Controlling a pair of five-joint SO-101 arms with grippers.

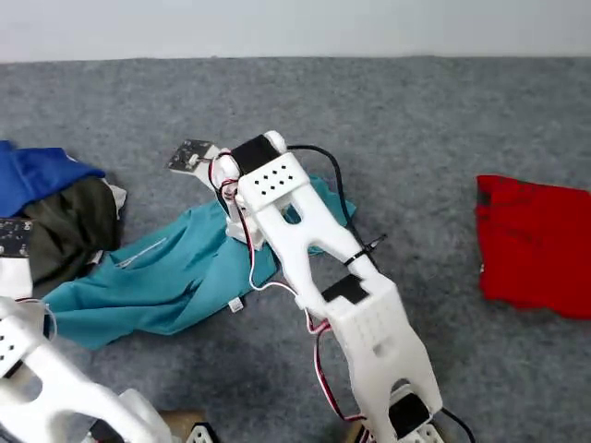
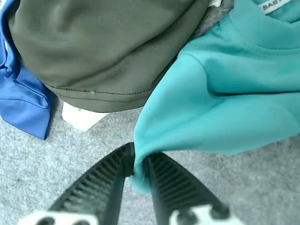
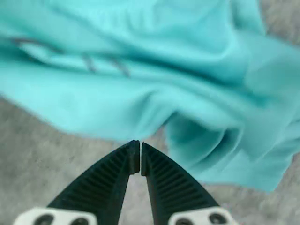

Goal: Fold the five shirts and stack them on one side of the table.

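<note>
Left tool (image 2: 139, 157) is clenched on a low edge of the teal shirt (image 1: 157, 277), fabric pinched between the jaws just above the grey tabletop (image 1: 416, 120). Right tool (image 3: 140, 150) is clamped shut with the tips touching and nothing between them; it sits over bare tabletop right at the teal shirt's rumpled edge, and I can't tell whether it touches the cloth. In the high view the teal shirt lies spread and wrinkled left of centre, unfolded, with the right arm (image 1: 305, 240) stretched across its far end. Olive shirt (image 2: 103, 47) is bunched at the left edge, touching the teal one, with the blue shirt (image 2: 23, 103) partly under it. A white piece (image 2: 82, 116) pokes out beneath the olive shirt; can't tell what it is. Red shirt (image 1: 536, 245) lies folded at the tabletop's right side, well apart from the others.
</note>
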